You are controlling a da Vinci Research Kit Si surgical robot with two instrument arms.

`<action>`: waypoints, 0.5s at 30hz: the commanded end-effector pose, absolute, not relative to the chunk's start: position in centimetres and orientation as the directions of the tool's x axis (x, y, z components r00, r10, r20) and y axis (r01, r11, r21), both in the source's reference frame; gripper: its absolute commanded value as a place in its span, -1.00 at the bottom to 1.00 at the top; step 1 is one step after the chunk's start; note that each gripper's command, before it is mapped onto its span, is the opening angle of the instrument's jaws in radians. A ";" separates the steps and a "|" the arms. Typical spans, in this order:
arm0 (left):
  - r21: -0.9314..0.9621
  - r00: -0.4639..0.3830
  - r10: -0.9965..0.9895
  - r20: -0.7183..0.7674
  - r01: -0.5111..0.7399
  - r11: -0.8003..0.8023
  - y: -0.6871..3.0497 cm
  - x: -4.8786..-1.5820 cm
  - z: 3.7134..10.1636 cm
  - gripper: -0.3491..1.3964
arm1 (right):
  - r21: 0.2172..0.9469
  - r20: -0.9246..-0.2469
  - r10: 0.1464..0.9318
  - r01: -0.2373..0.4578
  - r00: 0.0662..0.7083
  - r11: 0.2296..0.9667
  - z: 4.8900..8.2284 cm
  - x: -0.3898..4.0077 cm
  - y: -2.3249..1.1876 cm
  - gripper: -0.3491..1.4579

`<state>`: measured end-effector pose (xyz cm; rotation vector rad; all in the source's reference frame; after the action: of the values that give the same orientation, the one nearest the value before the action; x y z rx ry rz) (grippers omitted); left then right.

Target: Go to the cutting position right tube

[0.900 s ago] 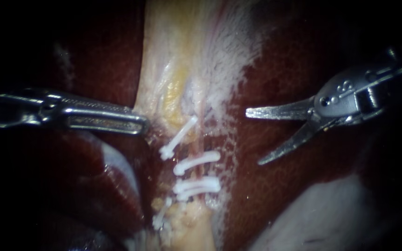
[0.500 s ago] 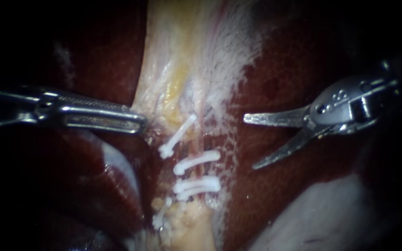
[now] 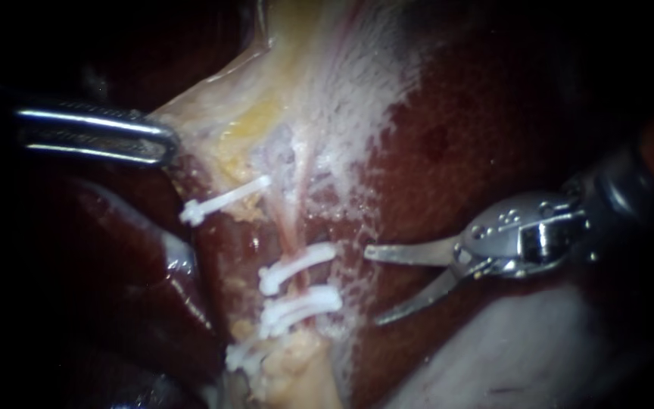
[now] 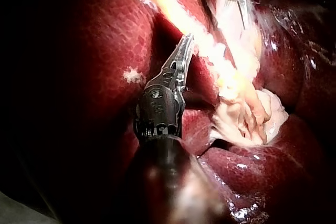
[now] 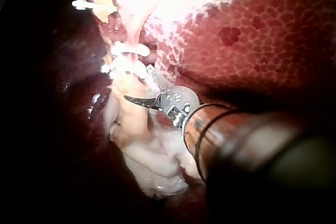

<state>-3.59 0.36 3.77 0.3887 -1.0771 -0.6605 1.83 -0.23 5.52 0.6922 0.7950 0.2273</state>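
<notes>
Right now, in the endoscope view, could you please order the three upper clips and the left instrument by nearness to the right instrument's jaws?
1. Middle clip and lower clip, beside the right instrument: too close to call.
2. Top clip, higher, leftward.
3. Left instrument, far upper left.

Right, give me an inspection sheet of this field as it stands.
Surface: dark red mottled liver, wet, with a pale yellow-white tissue sheet lying across it.
Job's things: thin pink tube, intact where it shows; several white plastic clips, at least two across the tube.
Clutter: nothing seen.
Instruments: left instrument, jaws shut on the sheet's edge; right instrument, blades open beside the clips, tube not between them.
Cables: nothing seen.
Surroundings: dark, nothing seen.
</notes>
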 end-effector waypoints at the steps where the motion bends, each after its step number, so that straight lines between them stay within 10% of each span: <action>1: 0.587 0.310 -0.661 0.683 0.305 0.750 0.35 -3.60 3.74 -1.00 | 0.654 -0.572 0.437 0.065 0.694 0.754 5.53 1.86 -0.23 0.33; 15: 0.586 0.309 -0.662 0.682 0.310 0.749 0.32 -3.62 3.66 -1.00 | 0.694 -0.538 0.445 0.077 0.716 0.716 5.75 2.21 -0.25 -0.03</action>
<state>-3.62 0.32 3.66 0.3779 -1.0777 -0.6635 2.22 -0.25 5.76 0.7622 0.7577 0.2286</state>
